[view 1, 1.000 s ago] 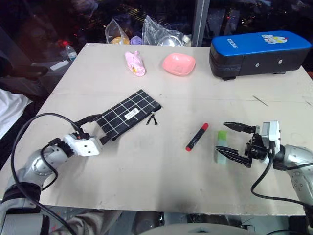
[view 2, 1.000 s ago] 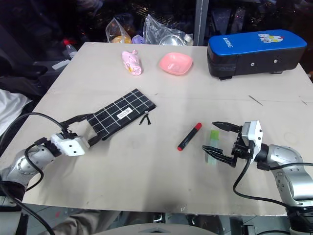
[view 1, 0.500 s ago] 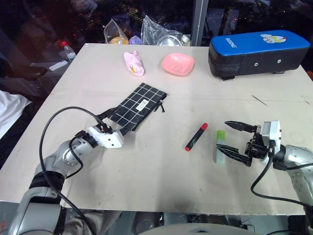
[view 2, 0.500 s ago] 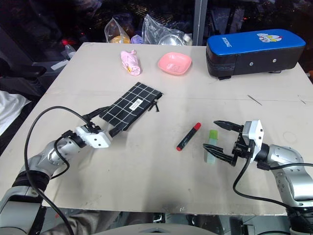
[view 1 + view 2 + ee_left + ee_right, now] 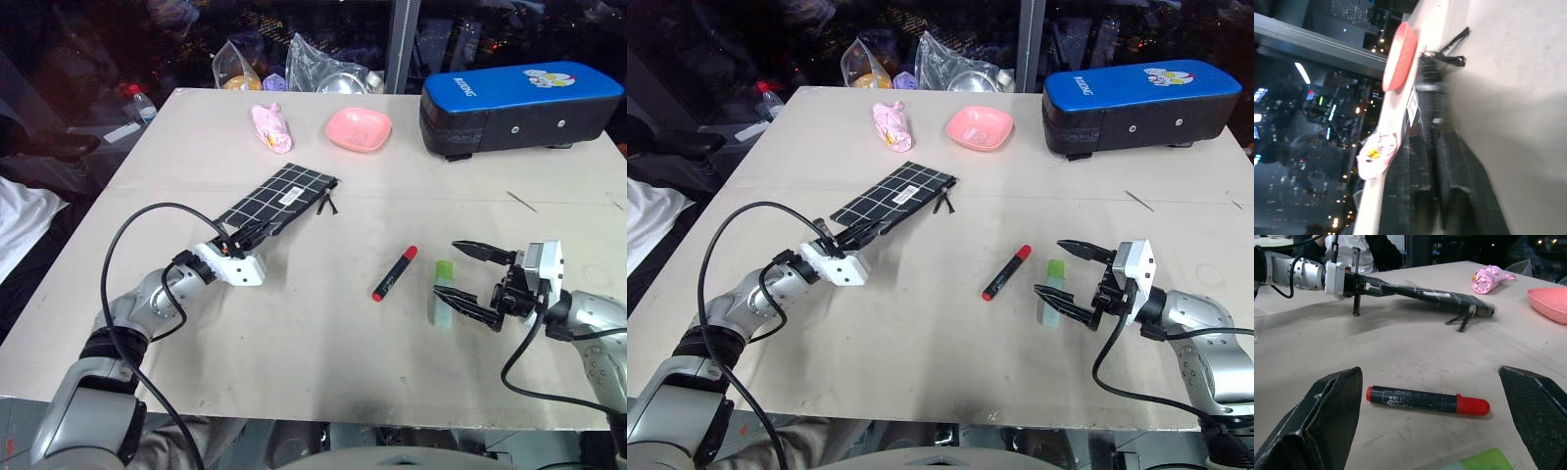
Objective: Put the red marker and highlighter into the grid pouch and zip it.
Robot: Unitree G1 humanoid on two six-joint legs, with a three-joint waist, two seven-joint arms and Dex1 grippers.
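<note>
The grid pouch (image 5: 279,199) was held clamped at its near end by the left gripper (image 5: 238,245), its white label unreadable. The right gripper (image 5: 472,281) was spread wide around the highlighter (image 5: 444,294), the red marker (image 5: 395,272) at its nine o'clock. A blue case (image 5: 519,106) marked "BOXING" and a pink dish (image 5: 359,128) were seen at twelve o'clock.

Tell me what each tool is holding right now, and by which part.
The left tool is shut on the near end of the grid pouch. The right tool is open and holds nothing, straddling the highlighter.
</note>
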